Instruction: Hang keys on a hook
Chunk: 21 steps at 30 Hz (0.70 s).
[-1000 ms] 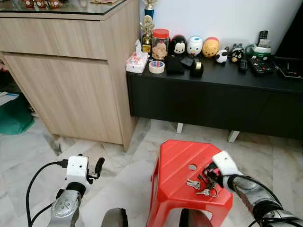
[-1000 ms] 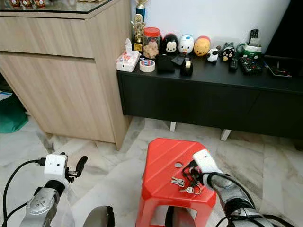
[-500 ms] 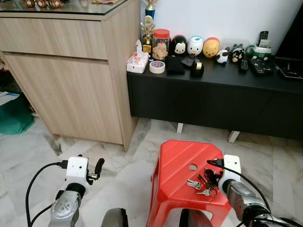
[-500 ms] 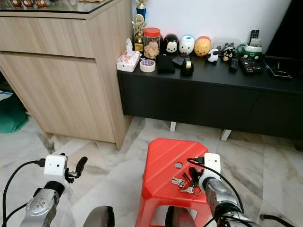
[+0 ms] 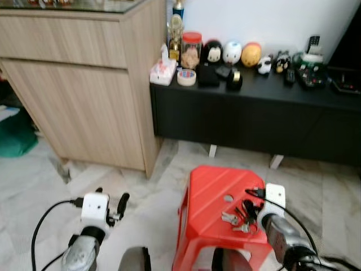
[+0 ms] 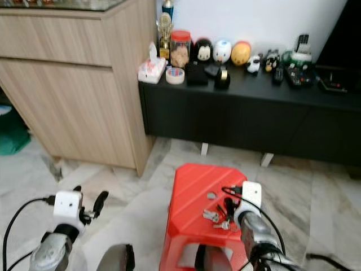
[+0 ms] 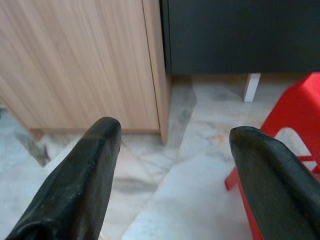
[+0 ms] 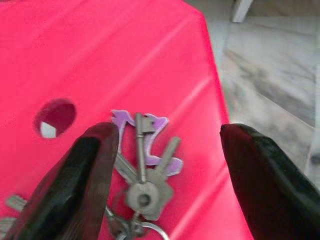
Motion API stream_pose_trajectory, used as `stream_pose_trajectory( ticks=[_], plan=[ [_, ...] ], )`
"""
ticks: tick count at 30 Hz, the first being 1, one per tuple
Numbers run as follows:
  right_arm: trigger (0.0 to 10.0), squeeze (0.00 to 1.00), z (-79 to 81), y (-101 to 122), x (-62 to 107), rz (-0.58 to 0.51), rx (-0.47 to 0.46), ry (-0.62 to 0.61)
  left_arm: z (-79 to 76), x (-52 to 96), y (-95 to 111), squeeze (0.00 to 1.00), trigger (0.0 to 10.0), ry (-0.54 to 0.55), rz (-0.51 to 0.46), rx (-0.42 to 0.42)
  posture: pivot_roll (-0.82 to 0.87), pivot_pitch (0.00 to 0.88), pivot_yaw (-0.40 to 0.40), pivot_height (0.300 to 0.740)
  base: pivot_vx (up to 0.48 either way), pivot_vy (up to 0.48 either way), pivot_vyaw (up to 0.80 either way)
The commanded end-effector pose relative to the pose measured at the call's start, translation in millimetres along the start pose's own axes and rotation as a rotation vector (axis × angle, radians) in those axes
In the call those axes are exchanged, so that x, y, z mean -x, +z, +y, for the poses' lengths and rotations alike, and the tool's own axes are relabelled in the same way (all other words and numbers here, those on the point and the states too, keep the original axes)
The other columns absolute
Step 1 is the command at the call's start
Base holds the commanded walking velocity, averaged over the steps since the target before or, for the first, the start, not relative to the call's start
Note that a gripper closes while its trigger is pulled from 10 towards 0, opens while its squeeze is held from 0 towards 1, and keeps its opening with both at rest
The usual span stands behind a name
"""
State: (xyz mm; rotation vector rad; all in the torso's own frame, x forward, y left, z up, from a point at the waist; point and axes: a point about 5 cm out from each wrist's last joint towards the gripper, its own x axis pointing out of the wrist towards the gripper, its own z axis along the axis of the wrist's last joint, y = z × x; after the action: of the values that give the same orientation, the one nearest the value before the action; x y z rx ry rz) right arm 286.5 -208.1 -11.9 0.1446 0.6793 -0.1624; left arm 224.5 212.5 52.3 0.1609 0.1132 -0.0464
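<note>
Right claw fingers apart, low over keys on red stool; left claw apart, idle.

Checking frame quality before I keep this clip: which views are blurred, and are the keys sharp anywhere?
Both eye views are soft with motion blur; left wrist view is fairly sharp; in the right wrist view the keys on the red stool read clearly, slightly soft.
</note>
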Motion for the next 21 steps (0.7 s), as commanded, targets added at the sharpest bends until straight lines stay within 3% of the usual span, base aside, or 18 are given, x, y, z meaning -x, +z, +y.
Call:
stream_pose_trajectory(
  ticks=[1,16,17,18,21],
  plan=[
    [10.0,0.00,-2.3,3,-0.2,-0.010,-0.011,-0.013,-1.9,2.5,2,0.00,10.0,-0.006,0.004,-0.002,0.12,0.103,-0.084,0.590,0.000,0.000,0.00],
    [10.0,0.00,-2.4,-27,3.5,0.138,0.003,-0.020,-2.1,22.5,1,0.00,10.0,0.005,0.041,-0.005,0.13,0.139,-0.089,0.590,0.000,0.000,0.00],
    [4.7,0.00,-2.0,-28,3.6,0.141,0.005,-0.015,-2.0,22.8,2,0.00,10.0,0.006,0.041,-0.005,0.13,0.139,-0.089,0.590,0.000,0.000,0.00],
    [4.7,0.00,-1.6,-28,3.6,0.142,0.006,-0.012,-2.0,23.0,2,0.00,10.0,0.007,0.042,-0.005,0.14,0.138,-0.089,0.590,0.000,0.000,0.00],
    [0.8,0.00,1.6,-26,3.0,0.133,0.007,0.004,-1.5,22.7,4,0.00,10.0,0.010,0.041,-0.006,0.14,0.136,-0.090,0.590,0.000,0.000,0.00]
  ],
)
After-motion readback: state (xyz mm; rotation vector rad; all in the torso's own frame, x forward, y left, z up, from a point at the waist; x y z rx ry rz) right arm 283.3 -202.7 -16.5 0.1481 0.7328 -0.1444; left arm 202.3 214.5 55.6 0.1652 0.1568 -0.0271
